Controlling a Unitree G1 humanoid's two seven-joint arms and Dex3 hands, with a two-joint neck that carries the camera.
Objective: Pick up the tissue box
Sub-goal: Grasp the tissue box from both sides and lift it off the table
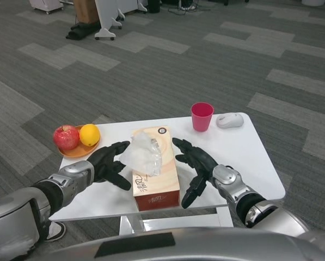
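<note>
While both hands flank the tissue box [155, 173] near the counter [244, 152] front, left hand [109, 163] and right hand [195, 165] show fingers spread, holding nothing. Recommended: press both long sides evenly, clear of the tissue, before lifting; cup [201, 116] beyond stays clear.

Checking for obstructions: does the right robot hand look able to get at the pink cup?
Probably yes: the right robot hand is open beside the tissue box, with bare table up to the pink cup.
</note>
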